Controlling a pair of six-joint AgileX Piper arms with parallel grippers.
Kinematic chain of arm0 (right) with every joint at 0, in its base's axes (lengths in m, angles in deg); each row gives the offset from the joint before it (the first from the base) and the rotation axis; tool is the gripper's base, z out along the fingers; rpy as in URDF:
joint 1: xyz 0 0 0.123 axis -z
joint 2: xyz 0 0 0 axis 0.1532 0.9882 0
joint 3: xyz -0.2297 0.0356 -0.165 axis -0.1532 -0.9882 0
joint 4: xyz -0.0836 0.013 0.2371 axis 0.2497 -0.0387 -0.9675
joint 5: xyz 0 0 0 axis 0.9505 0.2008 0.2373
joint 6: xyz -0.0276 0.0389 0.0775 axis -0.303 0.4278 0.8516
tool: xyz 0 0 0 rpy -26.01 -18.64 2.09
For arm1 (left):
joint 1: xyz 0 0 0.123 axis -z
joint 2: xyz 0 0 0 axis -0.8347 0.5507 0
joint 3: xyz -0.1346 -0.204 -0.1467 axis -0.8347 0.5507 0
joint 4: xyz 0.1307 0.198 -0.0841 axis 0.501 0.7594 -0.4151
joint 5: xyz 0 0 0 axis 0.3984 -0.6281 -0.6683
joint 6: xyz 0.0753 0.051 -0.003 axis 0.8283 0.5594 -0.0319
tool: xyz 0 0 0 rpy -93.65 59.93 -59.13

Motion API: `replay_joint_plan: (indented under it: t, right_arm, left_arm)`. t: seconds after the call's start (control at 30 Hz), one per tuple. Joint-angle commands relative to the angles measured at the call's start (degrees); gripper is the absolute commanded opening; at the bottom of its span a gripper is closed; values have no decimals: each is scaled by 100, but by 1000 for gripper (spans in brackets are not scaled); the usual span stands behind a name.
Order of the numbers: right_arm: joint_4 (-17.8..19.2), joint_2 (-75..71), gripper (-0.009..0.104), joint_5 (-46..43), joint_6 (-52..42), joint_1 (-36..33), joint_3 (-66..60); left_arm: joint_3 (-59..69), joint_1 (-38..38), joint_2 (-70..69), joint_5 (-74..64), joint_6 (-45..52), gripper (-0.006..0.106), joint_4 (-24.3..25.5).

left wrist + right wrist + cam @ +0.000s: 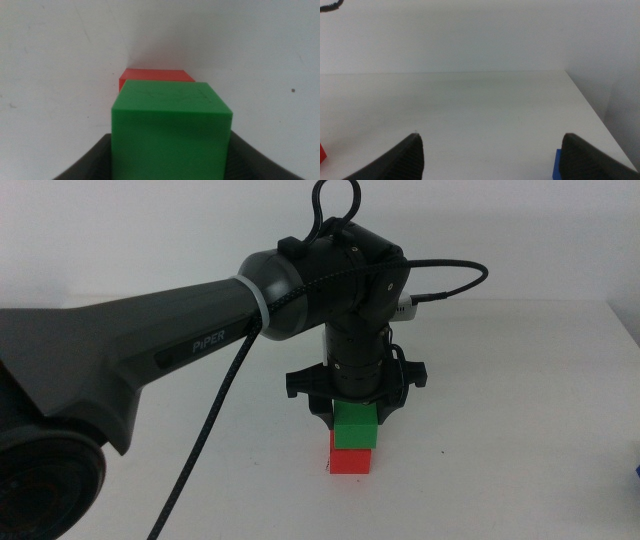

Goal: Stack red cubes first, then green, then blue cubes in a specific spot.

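Left hand [355,423] pinched small matte green cube [355,426] directly above small matte red cube [352,460] on white bench [520,380]. Risk: off-centre release could topple green. Right hand [490,155] spread, waiting well right of red cube, beside blue cube [557,164].

My middle camera looks forward and down over the white table [520,400], seeing my left arm reach in from the left. My left wrist camera sits very close behind the green cube [170,132], facing down past it to the red cube [156,75]; both cubes also appear in the middle view. My right wrist camera looks low across the tabletop toward the wall, catching a red sliver at its edge.
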Motion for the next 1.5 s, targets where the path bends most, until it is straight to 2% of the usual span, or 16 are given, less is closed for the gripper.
replay_joint_plan:
  t: [0.0, 0.27, 0.43, 0.63, 0.73, 0.93, 1.07, 1.13, 1.27, 1.4, 1.47]
  right_arm:
    - [46, -27, 93, -51, -52, 52, -23]
    - [46, -27, 93, -51, -52, 52, -23]
    - [46, -27, 93, -51, -52, 52, -23]
    - [46, -27, 93, -51, -52, 52, -23]
    - [46, -27, 93, -51, -52, 52, -23]
    - [46, -27, 93, -51, -52, 52, -23]
    - [46, -27, 93, -51, -52, 52, -23]
    - [46, -27, 93, -51, -52, 52, -23]
    - [46, -27, 93, -51, -52, 52, -23]
    - [46, -27, 93, -51, -52, 52, -23]
    - [46, -27, 93, -51, -52, 52, -23]
  left_arm:
    - [-47, -17, -32, -9, -5, 18, 7]
    - [-38, -17, 54, -9, -15, 18, 82]
    - [-38, -17, 54, -9, -15, 37, 324]
    - [-38, -17, 54, -9, 196, 69, 323]
    - [-38, -17, 54, -9, 306, 75, 213]
    - [-38, -17, 54, -9, 322, 76, 164]
    - [-250, -86, -191, -9, 1207, 86, -163]
    - [-417, -148, -570, -9, 2071, 94, -429]
    - [-479, -331, -1598, -9, 4093, 94, -552]
    - [-460, -636, -2718, -9, 4932, 94, -611]
    - [-137, -773, -3412, -9, 5013, 94, -596]
